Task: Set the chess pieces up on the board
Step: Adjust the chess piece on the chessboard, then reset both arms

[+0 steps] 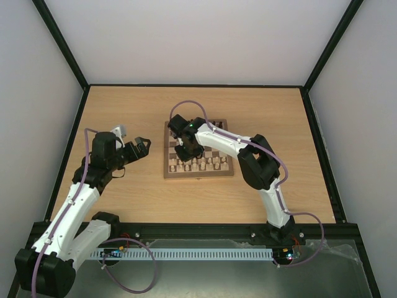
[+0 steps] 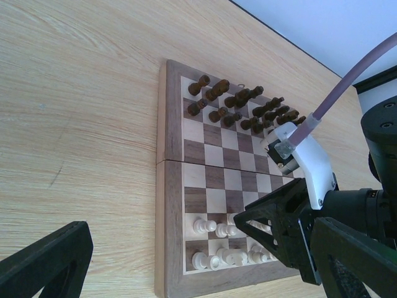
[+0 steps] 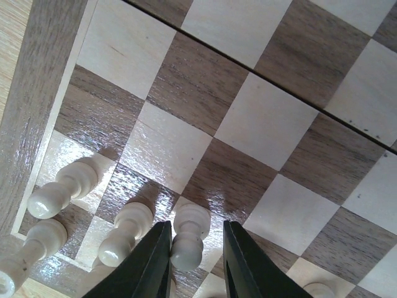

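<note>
The board point(image 1: 214, 139) lies mid-table. Pale chess pieces point(image 1: 205, 164) stand in its two near rows; in the left wrist view the dark pieces point(image 2: 239, 105) fill the two far rows. My right gripper point(image 1: 185, 151) reaches down over the board's near left corner. In the right wrist view its jaws point(image 3: 196, 226) straddle a standing pale pawn point(image 3: 189, 239). The left finger touches the pawn's head and a gap shows on the right side. Two more pale pieces point(image 3: 127, 233) stand just left of it. My left gripper point(image 1: 144, 147) hovers wide open over the table, left of the board, holding nothing.
The right arm point(image 1: 239, 146) stretches across the board and hides part of the far rows. Black rails point(image 1: 198, 85) frame the tabletop. The left arm's elbow point(image 1: 102, 152) stands beyond the near left corner of the table.
</note>
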